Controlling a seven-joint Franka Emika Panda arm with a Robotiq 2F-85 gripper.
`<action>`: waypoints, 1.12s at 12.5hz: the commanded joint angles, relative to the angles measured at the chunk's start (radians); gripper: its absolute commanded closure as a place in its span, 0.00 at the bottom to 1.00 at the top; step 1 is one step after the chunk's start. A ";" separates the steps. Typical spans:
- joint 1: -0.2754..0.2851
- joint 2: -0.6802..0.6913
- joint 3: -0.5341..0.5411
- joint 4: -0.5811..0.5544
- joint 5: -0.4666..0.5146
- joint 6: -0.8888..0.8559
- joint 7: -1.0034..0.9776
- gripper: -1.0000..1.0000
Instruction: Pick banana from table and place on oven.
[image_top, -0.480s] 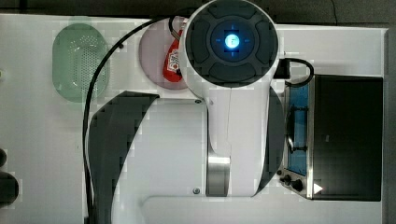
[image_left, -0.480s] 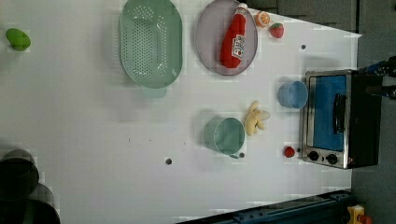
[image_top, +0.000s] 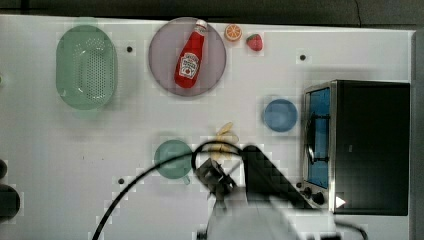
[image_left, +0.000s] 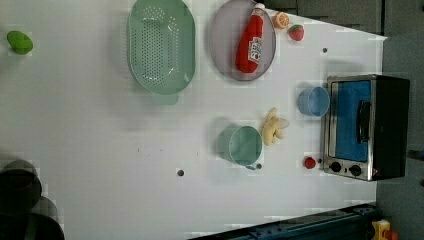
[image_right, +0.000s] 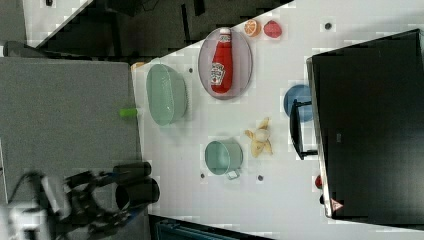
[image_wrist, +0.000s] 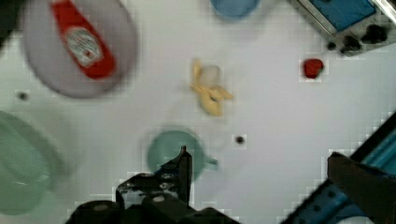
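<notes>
Our arm has pulled back toward the white bench's (image_top: 60, 150) near edge, uncovering the pale-yellow peeled toy banana (image_left: 273, 127), mid-bench before the black steel-fronted toaster oven (image_top: 372, 145); our gripper (image_wrist: 252, 161) stands wide apart, empty.

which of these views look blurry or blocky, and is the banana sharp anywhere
Top view: the arm is a smeared, blocky shape that partly covers the banana. Wrist view: soft throughout, with the ketchup bottle and plate blurred. Left view: the banana is clearest, though blocky patches dot the white table. Right view: the oven top is a dark, featureless mass.
</notes>
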 joint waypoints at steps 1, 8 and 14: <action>0.002 0.084 0.002 -0.012 -0.022 0.003 0.057 0.00; 0.002 0.246 0.006 -0.194 -0.022 0.362 0.057 0.00; 0.001 0.481 0.004 -0.297 -0.022 0.697 0.057 0.00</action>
